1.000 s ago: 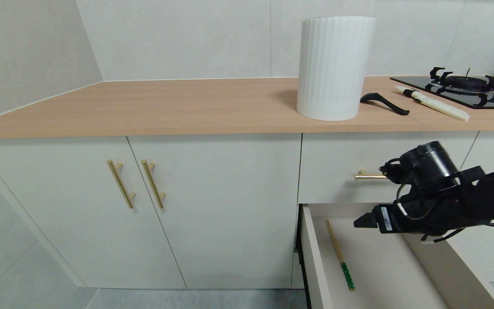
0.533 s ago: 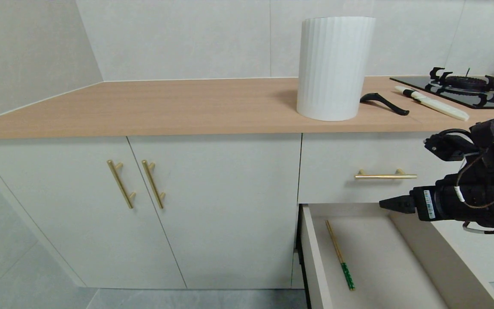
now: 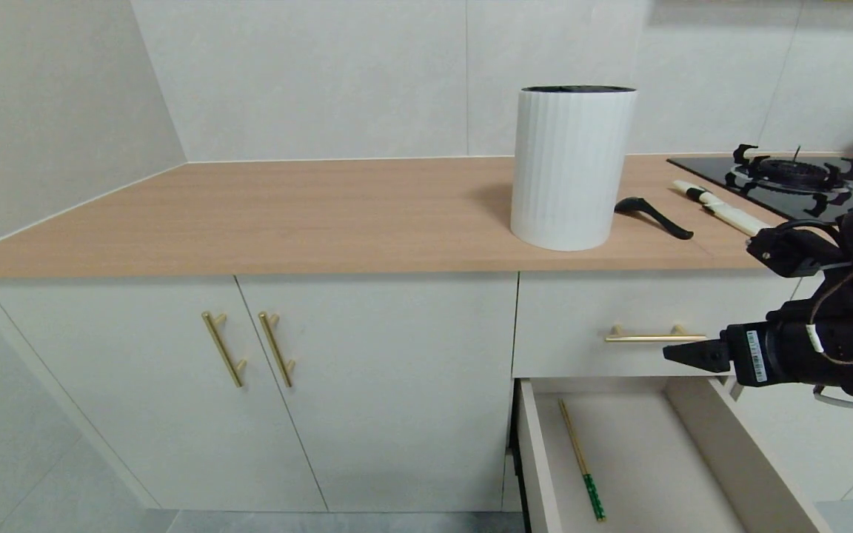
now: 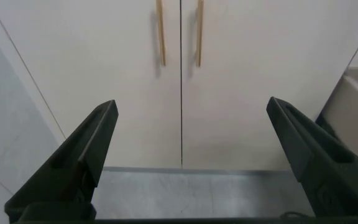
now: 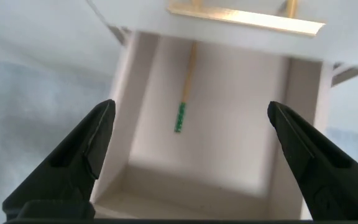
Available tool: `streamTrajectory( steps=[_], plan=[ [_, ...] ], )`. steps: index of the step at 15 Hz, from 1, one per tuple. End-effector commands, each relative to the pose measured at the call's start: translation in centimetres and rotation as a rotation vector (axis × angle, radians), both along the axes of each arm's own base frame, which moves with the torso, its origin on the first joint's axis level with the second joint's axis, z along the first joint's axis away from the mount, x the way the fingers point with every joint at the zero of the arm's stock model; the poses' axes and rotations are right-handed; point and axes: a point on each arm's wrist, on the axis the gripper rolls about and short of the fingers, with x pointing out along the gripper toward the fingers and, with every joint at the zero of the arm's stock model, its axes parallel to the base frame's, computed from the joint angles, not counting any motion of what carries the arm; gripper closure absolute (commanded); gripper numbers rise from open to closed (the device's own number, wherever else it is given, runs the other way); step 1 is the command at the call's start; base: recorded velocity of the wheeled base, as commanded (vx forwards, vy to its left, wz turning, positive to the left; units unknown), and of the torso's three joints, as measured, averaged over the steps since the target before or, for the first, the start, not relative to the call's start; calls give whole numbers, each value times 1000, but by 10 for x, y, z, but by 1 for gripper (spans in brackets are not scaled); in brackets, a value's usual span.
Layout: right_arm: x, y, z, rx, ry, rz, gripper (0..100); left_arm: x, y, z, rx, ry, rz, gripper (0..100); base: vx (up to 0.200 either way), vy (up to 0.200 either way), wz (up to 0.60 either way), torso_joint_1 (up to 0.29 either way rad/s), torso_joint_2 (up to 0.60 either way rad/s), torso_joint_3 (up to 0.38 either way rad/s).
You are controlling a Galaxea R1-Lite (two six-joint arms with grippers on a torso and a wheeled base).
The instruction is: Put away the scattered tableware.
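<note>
**Chopstick [image 3: 580, 463] in the drawer [image 3: 537, 459]**

The green-tipped chopstick lies in the open drawer. The right gripper [image 5: 191, 112] hangs between 1 and 2 o'clock from it, jaws wide apart, empty. A black spoon [image 3: 652, 215] and a white knife [image 3: 719, 207] lie on the counter [image 3: 323, 215], around 3 to 4 o'clock from the white tub [image 3: 571, 166]. The left gripper [image 4: 191, 107] has its jaws wide apart too.

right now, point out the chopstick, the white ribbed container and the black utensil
chopstick [image 3: 580, 459], head view, middle of shaft
white ribbed container [image 3: 571, 170], head view, side wall
black utensil [image 3: 660, 220], head view, middle of handle
</note>
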Motion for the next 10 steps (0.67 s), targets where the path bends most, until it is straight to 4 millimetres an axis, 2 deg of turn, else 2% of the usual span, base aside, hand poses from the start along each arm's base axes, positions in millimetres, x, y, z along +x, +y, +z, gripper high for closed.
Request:
streamTrajectory(
  steps=[1, 10],
  plan=[
    [1, 0, -1, 0, 5, -1, 0, 0, 0, 0, -1, 0, 0, 0, 0, 0, 0, 163, -481, -295],
    [1, 0, -3, -2, 10, 1, 0, 0, 0, 0, -1, 0, 0, 0, 0, 0, 0, 193, -483, -287]
  ],
)
